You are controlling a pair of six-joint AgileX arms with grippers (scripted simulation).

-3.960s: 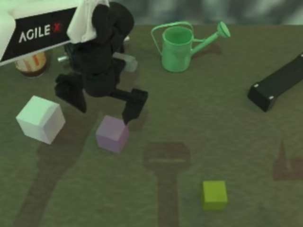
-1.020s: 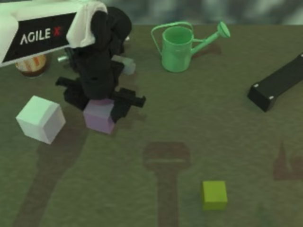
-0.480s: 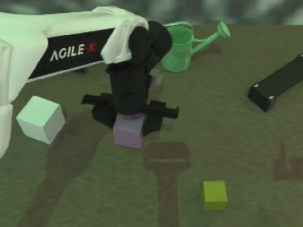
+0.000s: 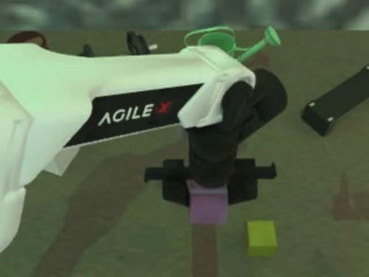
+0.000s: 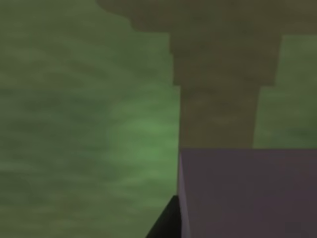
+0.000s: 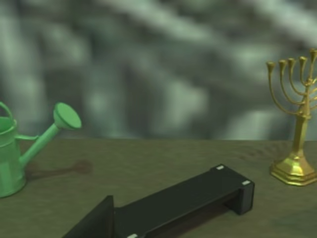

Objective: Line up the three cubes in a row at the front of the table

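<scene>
The medium lilac-pink cube sits near the front of the desk, around the middle of its width, clamped between the two black fingers of the left gripper, and the left wrist view shows one flat matte face of it close up. The small yellow-green cube rests flat on the desk just to its right and slightly nearer the front edge, a narrow gap between them. The large pale mint-white cube is partly hidden under the left arm.
</scene>
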